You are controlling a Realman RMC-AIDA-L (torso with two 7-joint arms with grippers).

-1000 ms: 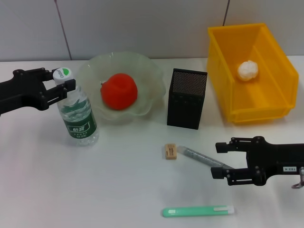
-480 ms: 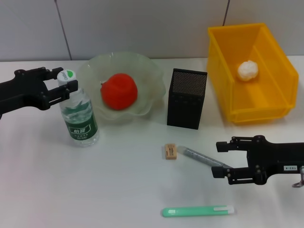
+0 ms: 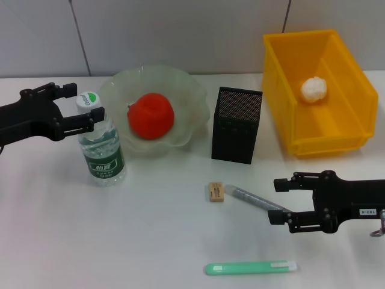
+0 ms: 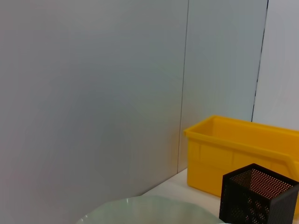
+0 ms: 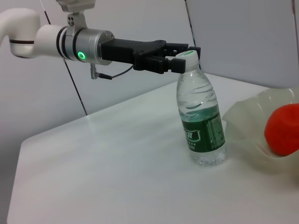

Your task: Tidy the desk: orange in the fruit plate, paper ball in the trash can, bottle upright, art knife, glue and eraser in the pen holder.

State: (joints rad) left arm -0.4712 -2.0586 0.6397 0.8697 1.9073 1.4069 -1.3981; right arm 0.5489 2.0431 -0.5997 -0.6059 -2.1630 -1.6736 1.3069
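Left tool (image 3: 83,104) stands open around the green-labelled bottle (image 3: 100,150) cap; label writing unreadable; right tool (image 3: 281,202) open, empty.

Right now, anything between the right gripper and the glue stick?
Nothing visible. The right gripper hovers open above the table, just past the glue stick's near end, with bare table between them. The eraser lies at the stick's far end, and the art knife lies nearer the robot, off that line.
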